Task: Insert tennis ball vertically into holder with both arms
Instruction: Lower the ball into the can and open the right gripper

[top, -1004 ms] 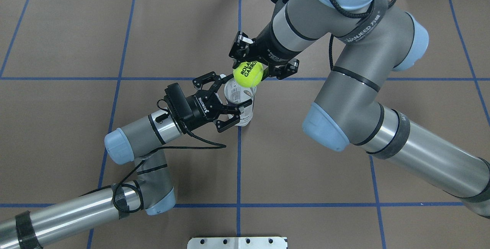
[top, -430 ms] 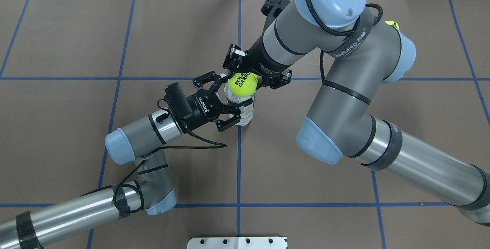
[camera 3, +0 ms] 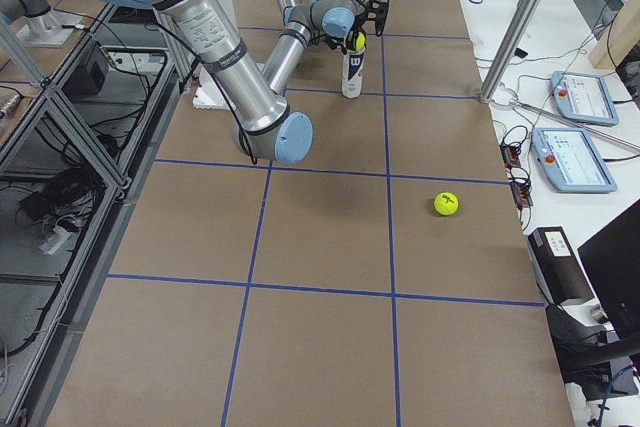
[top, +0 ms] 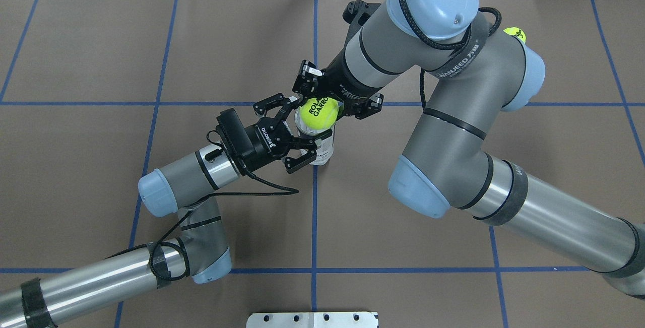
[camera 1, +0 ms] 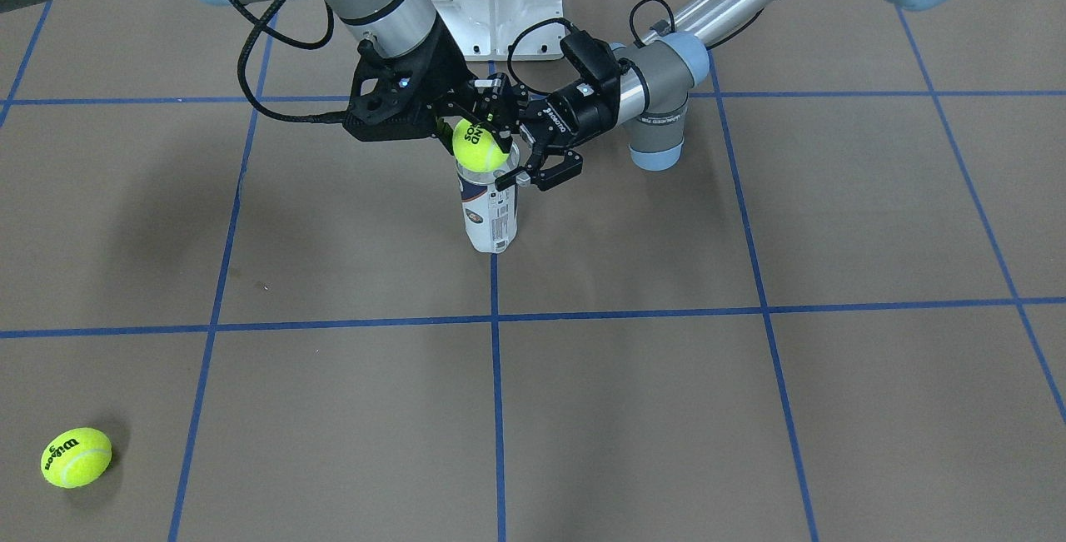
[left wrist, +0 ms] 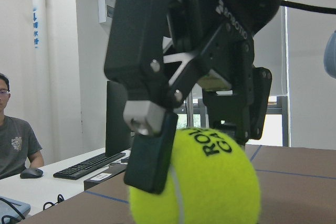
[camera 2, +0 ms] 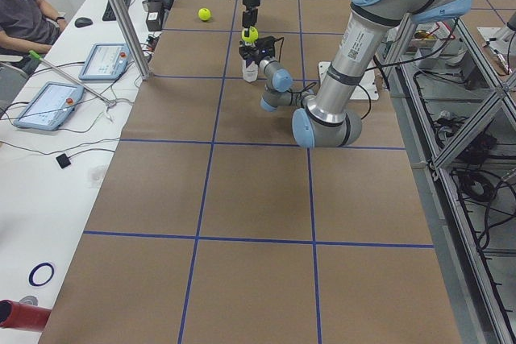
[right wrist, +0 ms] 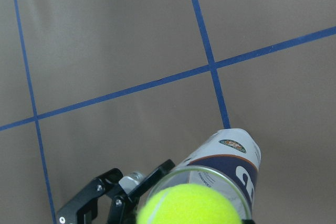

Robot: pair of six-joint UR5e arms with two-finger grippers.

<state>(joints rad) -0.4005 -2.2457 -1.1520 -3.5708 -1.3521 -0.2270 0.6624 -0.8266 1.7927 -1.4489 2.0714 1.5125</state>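
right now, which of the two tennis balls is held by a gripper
The Roland Garros ball, pinched in the right gripper over the mouth of the tennis-ball can. The Wilson ball lies loose on the table, well away.

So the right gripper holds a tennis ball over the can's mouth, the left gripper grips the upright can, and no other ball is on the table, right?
Not quite: the exterior front-facing view shows a second tennis ball lying on the table. Otherwise yes: the right gripper holds its ball over the mouth and the left gripper grips the upright can.
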